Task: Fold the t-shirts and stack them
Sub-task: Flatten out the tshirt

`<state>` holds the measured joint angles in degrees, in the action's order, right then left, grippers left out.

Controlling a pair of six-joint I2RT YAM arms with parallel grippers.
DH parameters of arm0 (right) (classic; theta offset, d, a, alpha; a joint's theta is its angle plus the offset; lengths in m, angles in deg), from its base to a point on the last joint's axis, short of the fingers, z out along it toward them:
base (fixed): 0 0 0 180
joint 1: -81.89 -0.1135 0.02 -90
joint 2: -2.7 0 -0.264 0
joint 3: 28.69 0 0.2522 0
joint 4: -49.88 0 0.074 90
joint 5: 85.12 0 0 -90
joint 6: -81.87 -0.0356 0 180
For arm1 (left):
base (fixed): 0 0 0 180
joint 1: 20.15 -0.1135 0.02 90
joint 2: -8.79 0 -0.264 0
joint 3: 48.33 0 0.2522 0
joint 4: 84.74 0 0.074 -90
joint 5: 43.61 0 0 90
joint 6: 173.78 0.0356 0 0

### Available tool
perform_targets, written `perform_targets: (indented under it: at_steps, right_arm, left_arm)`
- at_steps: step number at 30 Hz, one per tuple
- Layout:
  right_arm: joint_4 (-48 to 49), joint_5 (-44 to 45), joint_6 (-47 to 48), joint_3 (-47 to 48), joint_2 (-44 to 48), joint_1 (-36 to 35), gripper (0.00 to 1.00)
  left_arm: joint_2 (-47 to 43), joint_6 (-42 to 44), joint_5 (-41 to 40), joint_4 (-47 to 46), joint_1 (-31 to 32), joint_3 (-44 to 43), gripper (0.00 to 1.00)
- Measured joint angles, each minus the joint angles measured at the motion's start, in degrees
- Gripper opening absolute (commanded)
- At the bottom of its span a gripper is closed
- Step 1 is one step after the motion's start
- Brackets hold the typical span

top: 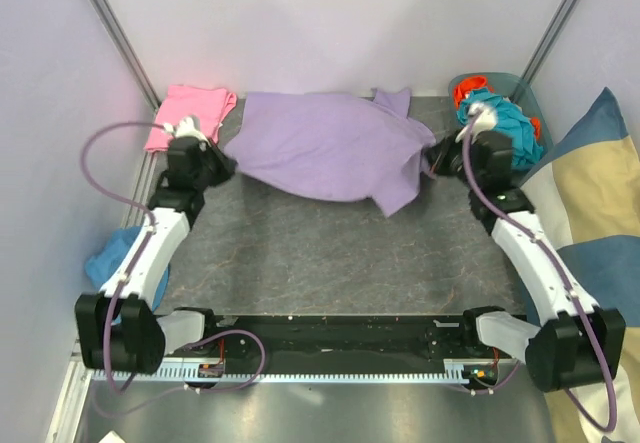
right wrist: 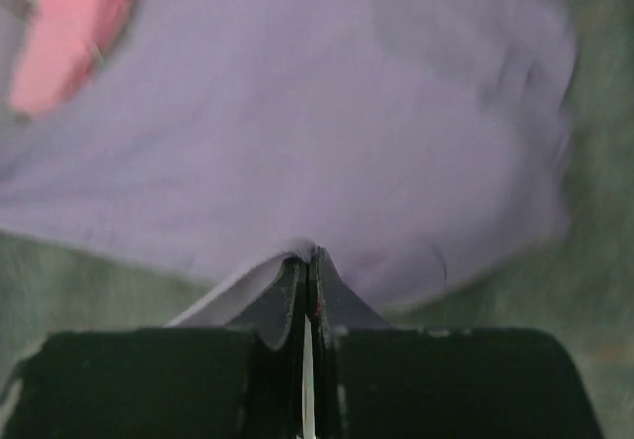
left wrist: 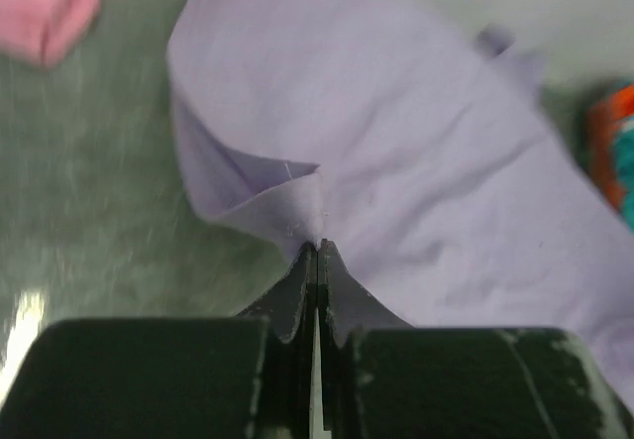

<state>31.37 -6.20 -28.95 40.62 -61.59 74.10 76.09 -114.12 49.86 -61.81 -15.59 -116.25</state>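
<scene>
The lavender t-shirt point(top: 330, 148) hangs stretched between both arms over the back of the dark table; its lower edge droops to a point at the right. My left gripper point(top: 226, 159) is shut on the shirt's left edge point(left wrist: 297, 206), its fingertips pinching a fold point(left wrist: 317, 245). My right gripper point(top: 432, 155) is shut on the right edge of the same shirt point(right wrist: 297, 142), with cloth bunched at the tips point(right wrist: 311, 255). A pink t-shirt point(top: 190, 113) lies folded at the back left corner, also seen in the left wrist view point(left wrist: 45, 3) and the right wrist view point(right wrist: 64, 48).
A teal bin with orange and teal clothes point(top: 500, 113) stands at the back right. The striped cushion point(top: 590, 193) leans along the right side. A blue cloth point(top: 115, 263) lies off the table's left edge. Metal frame posts point(top: 115, 28) rise at both back corners.
</scene>
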Motion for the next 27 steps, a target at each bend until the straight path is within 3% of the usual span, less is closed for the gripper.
perform_targets:
  at_steps: [3,7,14,27]
  right_arm:
    - [-2.0,0.0,-2.6,-11.9,-0.6,-3.1,0.00]
    - [-5.1,0.3,-5.0,-18.5,1.4,-5.3,0.00]
    - [-6.9,2.7,-5.3,-18.8,6.5,-5.6,0.00]
    - [-16.3,12.5,-5.6,-17.0,7.3,-5.6,0.00]
  left_arm:
    - [2.8,-1.9,-0.5,0.6,0.2,10.9,0.02]
    - [2.3,-4.2,-1.2,0.9,0.5,15.8,0.02]
    - [-1.4,-7.0,-4.8,-0.1,0.5,20.5,0.02]
    - [-3.8,-8.9,-13.6,5.5,0.7,21.7,0.02]
